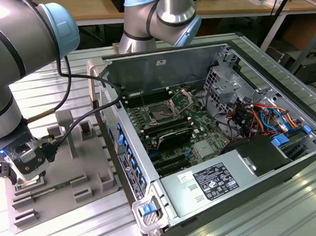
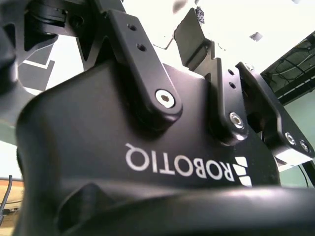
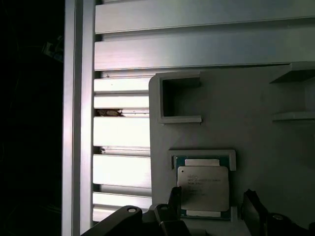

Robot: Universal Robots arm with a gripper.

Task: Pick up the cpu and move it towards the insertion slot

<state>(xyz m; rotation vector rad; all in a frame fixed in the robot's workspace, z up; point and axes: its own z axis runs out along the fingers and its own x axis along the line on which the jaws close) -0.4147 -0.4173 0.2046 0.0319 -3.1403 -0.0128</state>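
Claw [image 3: 214, 210] straddles the cpu [image 3: 203, 188] (gap at one edge) in grey fixture [image 3: 256, 128].

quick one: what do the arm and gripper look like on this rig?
Arm: silver-grey tubular links, pale blue joint caps, a black cable looped to the wrist, small blue light there. Gripper: black body with white lettering, silver bolt heads, black linkage jaws.

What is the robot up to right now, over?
Pincer open, straddling the cpu. Cpu lying in grey fixture, not yet lifted. Insertion slot frame open, nothing in the way.
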